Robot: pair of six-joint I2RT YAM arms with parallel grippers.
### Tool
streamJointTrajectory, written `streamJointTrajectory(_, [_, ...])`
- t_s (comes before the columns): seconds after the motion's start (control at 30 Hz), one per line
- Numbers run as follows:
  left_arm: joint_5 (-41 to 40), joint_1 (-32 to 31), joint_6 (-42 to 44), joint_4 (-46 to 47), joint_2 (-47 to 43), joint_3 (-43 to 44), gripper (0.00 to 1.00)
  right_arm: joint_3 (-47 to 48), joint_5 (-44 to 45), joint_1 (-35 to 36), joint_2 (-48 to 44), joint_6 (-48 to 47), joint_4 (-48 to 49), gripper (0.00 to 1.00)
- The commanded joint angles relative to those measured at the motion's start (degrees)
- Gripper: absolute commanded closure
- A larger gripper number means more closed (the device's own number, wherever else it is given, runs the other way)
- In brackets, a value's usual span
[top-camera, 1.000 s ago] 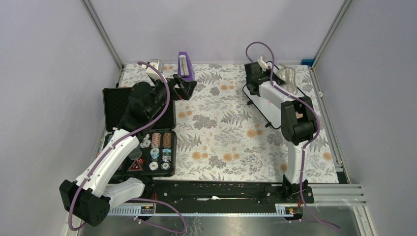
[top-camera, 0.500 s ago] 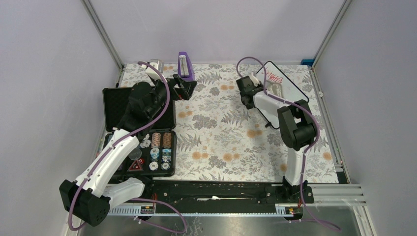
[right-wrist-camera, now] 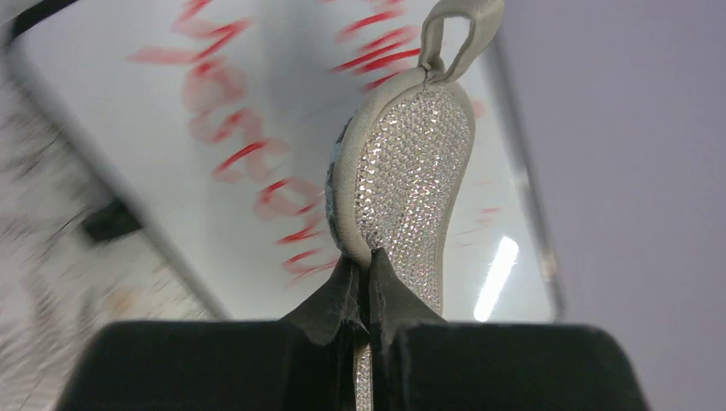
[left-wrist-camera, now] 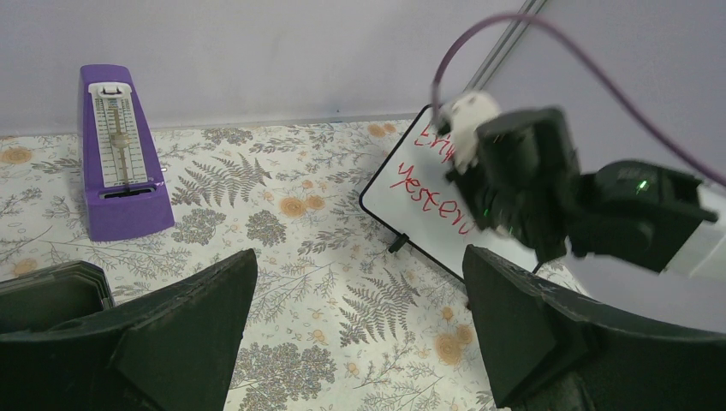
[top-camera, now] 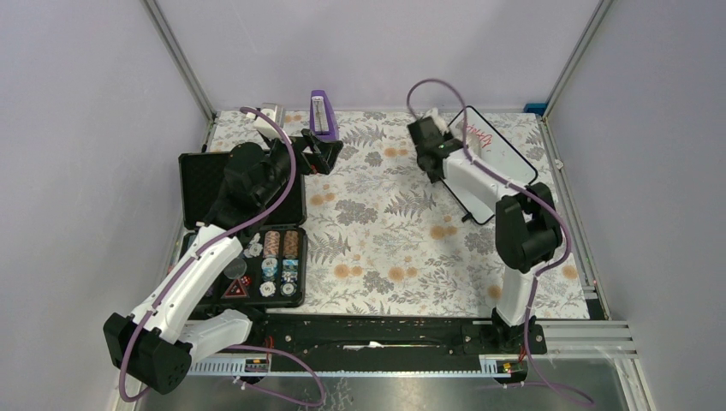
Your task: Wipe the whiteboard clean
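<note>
Your left jaws wide apart and empty at 10 o'clock, purple metronome (top-camera: 323,116) at 11 o'clock, your right jaws pinched tight on a sparkly pad (right-wrist-camera: 411,180), whiteboard (top-camera: 509,158) with red writing on the bench (top-camera: 385,248) at 2 o'clock.

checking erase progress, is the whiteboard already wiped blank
No, red writing runs across the whiteboard beside the silvery pad pinched in the right tool.

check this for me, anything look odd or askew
The whiteboard lies skewed to the table edges at the far right, red writing on it. The right gripper is shut on a glittery pad, an unusual eraser. Nothing looks spilled or broken.
</note>
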Motion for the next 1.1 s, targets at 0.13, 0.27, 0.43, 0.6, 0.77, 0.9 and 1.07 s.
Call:
streamJointTrajectory(0.13, [0.6,-0.23,0.27,2.49,-1.08,1.32,0.01,7.88,18.05,-9.67,1.02,-8.43,3.99,1.0])
streamJointTrajectory(0.27, [0.7,-0.23,0.14,2.45,-1.07,1.33,0.01,6.68,21.03,-11.0,2.77,-10.84,7.24,1.0])
streamJointTrajectory(0.43, [0.99,-0.23,0.0,2.44,-1.11,1.33,0.01,5.36,19.89,-11.05,5.36,-10.32,6.58,1.0])
streamJointTrajectory(0.6, [0.88,-0.23,0.0,2.44,-1.26,1.33,0.01,4.13,18.21,-11.05,7.86,-7.18,2.13,1.0])
streamJointTrajectory(0.77, [1.05,-0.23,-0.26,2.53,-1.18,1.33,0.01,1.7,15.08,-9.28,8.64,-1.42,-2.85,1.0])
streamJointTrajectory(0.9, [1.27,-0.23,-0.43,2.61,-1.06,1.28,0.01,-2.04,9.52,-4.84,8.73,0.95,-3.68,1.0])
streamJointTrajectory(1.07, [1.09,-0.23,-0.36,2.7,-1.01,1.11,0.01,-2.28,-1.74,1.05,8.95,3.17,-5.33,1.0])
